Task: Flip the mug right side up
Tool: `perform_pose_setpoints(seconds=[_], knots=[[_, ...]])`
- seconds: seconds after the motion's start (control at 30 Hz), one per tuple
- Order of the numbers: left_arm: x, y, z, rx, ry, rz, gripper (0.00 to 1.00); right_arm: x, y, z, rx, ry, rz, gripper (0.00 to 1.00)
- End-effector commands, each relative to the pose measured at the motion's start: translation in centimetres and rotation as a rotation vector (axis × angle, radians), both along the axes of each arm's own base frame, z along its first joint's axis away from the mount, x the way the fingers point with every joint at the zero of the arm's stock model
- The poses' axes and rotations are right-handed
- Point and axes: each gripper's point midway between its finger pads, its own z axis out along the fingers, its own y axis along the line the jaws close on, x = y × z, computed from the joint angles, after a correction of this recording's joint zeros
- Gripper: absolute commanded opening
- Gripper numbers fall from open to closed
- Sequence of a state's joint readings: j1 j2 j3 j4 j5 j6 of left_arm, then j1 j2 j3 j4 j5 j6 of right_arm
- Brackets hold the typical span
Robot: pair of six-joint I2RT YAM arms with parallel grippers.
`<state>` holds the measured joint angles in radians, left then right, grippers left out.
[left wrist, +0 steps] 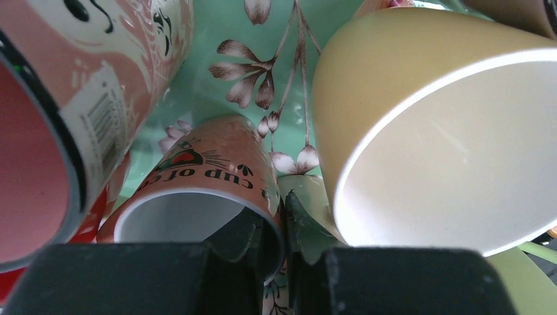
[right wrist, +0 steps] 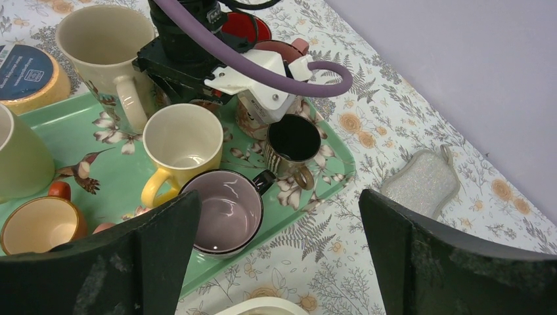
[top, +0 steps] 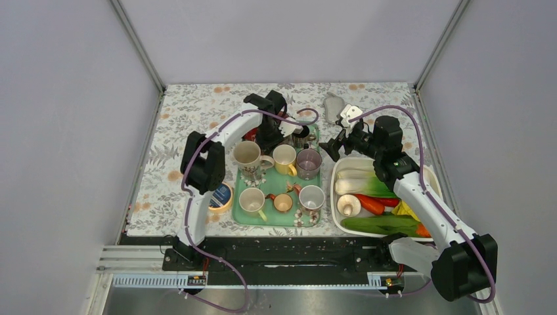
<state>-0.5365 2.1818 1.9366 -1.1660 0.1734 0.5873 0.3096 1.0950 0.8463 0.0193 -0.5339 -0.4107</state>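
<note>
Though salmon outside with black lettering, the mug (left wrist: 210, 167) is white inside.

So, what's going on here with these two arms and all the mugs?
The left claw is pinched shut on the rim of a lettered pink mug, next to a yellow mug on the green tray. The right claw hangs open to the tray's right, holding nothing. Whether the pink mug is upright yet is unclear.
</note>
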Motion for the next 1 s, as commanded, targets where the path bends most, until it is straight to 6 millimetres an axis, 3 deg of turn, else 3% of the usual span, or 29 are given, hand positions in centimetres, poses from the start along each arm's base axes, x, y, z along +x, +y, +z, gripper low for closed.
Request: perform_pose_setpoints(seconds=[0.0,0.1,0.27,0.53,0.77,0.87,0.97], knots=[[1.4,0.5,-0.3,0.013,-0.045,-0.003,0.04,-0.2,0.1,1.0,0.000,-0.047,0.008,1.00],[1.3,0.4,-0.1,-0.004,-0.036,-0.001,0.23,-0.2,0.1,1.0,0.001,-0.044,0.010,1.00],[0.8,-0.6,2.5,-0.121,-0.032,0.001,0.28,-0.2,0.1,1.0,-0.002,-0.049,0.006,0.99],[0.7,-0.4,5.6,-0.171,-0.070,-0.003,0.50,0.0,-0.3,1.2,0.001,-0.045,-0.022,0.99],[1.9,-0.4,11.5,-0.245,-0.203,0.024,0.62,2.1,-2.3,1.0,0.020,0.000,-0.204,0.99],[1.6,-0.3,14.9,-0.316,-0.254,0.041,0.72,3.8,-4.7,0.9,0.057,0.036,-0.379,0.99],[1.8,0.5,18.7,-0.420,-0.321,0.117,0.90,5.3,-7.9,0.6,0.157,0.085,-0.543,0.99]])
